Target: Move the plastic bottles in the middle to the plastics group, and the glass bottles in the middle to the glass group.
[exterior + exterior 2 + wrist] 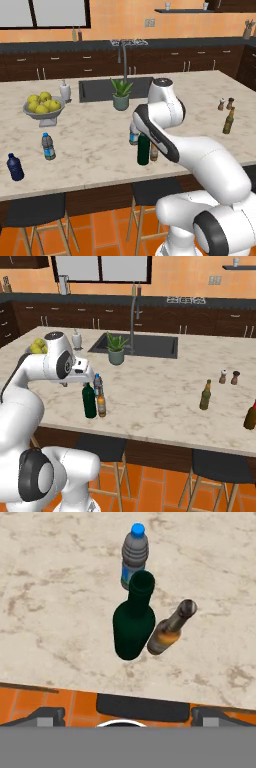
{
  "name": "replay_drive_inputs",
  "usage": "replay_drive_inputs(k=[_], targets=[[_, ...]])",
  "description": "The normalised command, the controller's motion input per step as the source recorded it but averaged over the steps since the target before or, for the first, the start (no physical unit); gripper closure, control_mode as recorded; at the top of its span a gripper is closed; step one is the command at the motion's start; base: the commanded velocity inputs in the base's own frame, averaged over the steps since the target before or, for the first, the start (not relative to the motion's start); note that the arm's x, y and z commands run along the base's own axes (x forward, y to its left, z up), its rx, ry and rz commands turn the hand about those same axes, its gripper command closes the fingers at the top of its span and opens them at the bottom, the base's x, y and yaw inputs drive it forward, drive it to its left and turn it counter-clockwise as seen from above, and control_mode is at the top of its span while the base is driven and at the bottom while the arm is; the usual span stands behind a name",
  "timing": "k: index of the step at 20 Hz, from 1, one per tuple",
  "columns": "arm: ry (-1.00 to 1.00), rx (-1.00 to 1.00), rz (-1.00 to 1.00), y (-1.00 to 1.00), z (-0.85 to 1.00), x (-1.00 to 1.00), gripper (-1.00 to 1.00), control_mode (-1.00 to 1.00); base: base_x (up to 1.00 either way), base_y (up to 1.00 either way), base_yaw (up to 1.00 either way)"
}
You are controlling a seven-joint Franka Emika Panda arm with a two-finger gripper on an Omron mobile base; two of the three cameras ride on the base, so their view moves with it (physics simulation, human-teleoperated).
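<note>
Three bottles stand close together near the counter's front edge. The tall dark green wine bottle (132, 629) (143, 150) (89, 401) is in the middle. The amber beer bottle (170, 632) (154, 152) (101, 405) stands beside it. The small clear water bottle (135, 554) (97, 383) with a blue cap is just behind them. My gripper (128, 716) hangs above them, open and holding nothing. The plastics group is at the left: a water bottle (48, 146) and a dark blue bottle (15, 167). The glass group's olive-brown bottle (228, 121) (205, 395) is at the right.
Salt and pepper shakers (225, 104) (229, 377) stand behind the olive-brown bottle. A potted plant (120, 95), a sink (95, 90), a soap dispenser (65, 91) and a bowl of lemons (44, 107) lie further back. A reddish bottle (250, 416) is at the right edge. Stools (150, 192) stand under the counter.
</note>
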Motion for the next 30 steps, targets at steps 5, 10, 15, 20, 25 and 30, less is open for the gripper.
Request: replay_drive_inputs(k=[5, 10, 15, 20, 25, 30], targets=[[-0.04, 0.0, -0.03, 0.0, -0.14, 0.2, -1.0, -1.0, 0.0, 0.0, 0.0], [-0.05, 0.0, -0.05, 0.0, -0.17, 0.16, -1.0, -1.0, 0.0, 0.0, 0.0], [-0.05, 0.0, -0.06, 0.0, -0.07, 0.15, -1.0, -1.0, 0.0, 0.0, 0.0], [-0.03, 0.0, -0.06, 0.0, -0.03, 0.13, -1.0, -1.0, 0.0, 0.0, 0.0], [0.0, 0.0, -0.04, 0.0, -0.2, 0.2, -1.0, -1.0, 0.0, 0.0, 0.0], [0.0, 0.0, -0.03, 0.0, -0.29, 0.26, -1.0, -1.0, 0.0, 0.0, 0.0]])
